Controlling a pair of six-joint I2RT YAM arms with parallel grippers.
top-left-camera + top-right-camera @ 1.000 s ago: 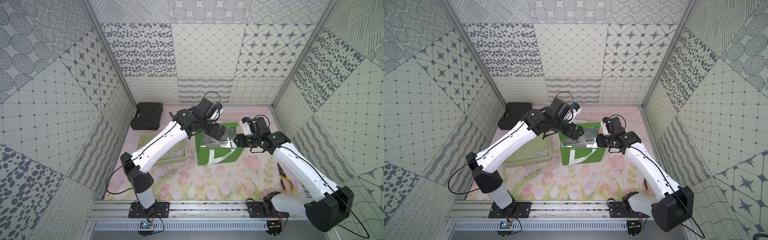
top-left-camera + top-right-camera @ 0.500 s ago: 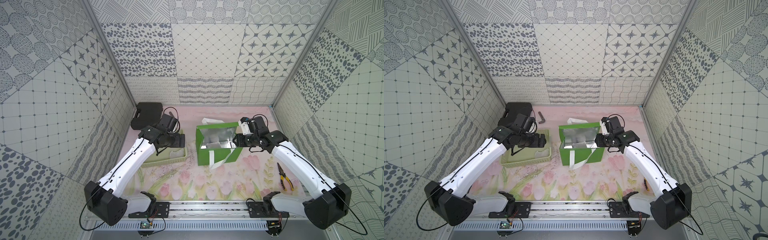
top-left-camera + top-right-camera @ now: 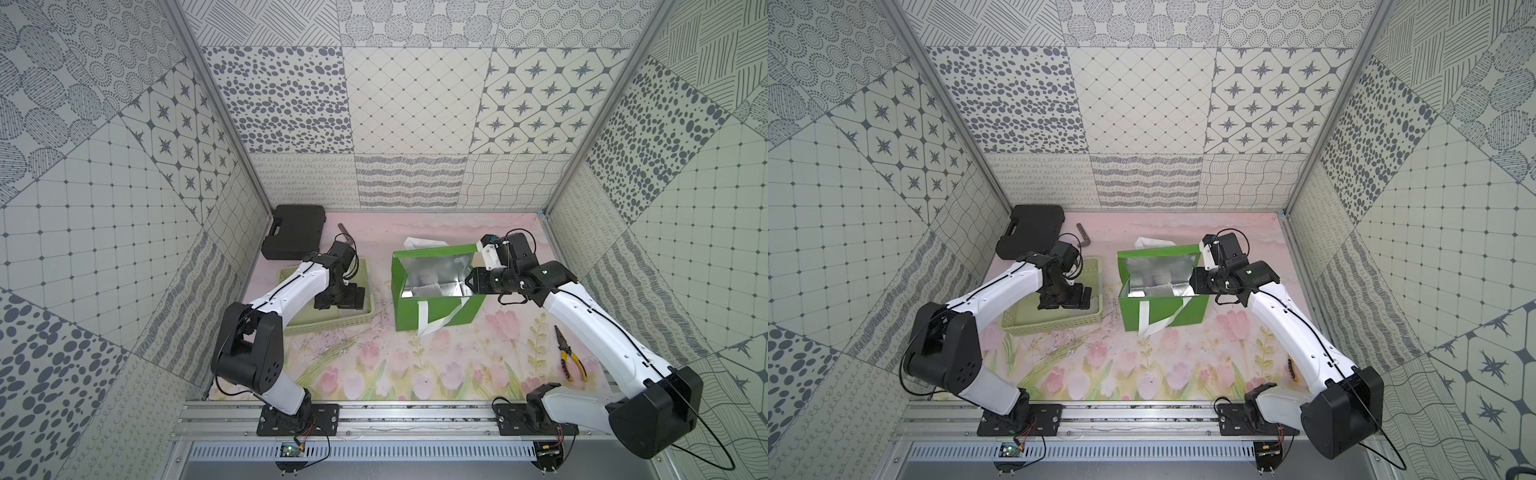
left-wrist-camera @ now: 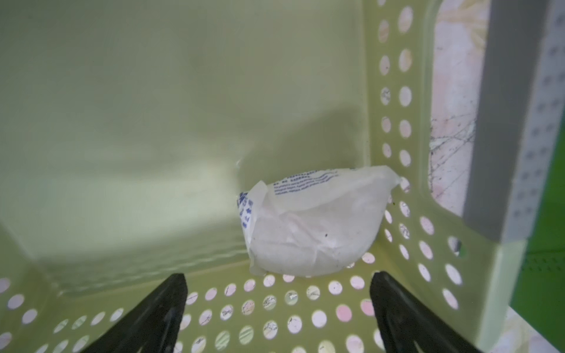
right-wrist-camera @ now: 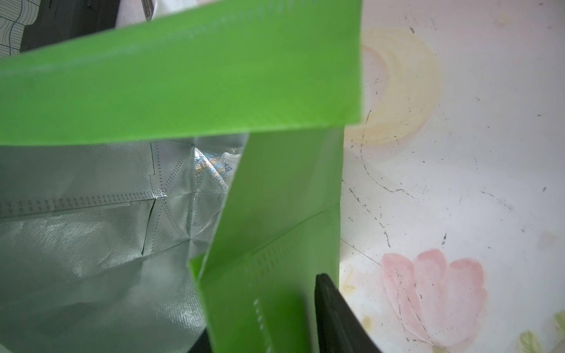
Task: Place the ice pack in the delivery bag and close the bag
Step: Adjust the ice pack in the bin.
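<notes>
Reaching for the ice pack [image 4: 315,226] is where I expect trouble. It lies slumped in a corner of the pale green basket [image 4: 394,128], tucked against the perforated walls. My left pincer [image 4: 278,276] hangs just short of it, fingers spread wide with nothing between them.

One finger would have to slip between pouch and wall. If it lands on the wall instead, I judge it would shove the whole basket along the counter [image 3: 415,365] or pinch only a crinkled flap. A soft pouch held by a flap can slide out on the way across. Pressing down hard could also wedge it deeper into the corner.

Further out, the delivery bag [image 3: 432,318] stands upright beside the basket, mouth open and foil lining showing. My right pincer [image 3: 471,279] is clamped on its side wall near the rim, one finger outside the green fabric. If that grip slackens or tugs, the wall could fold inward and narrow the opening, or the light bag could tip.
</notes>
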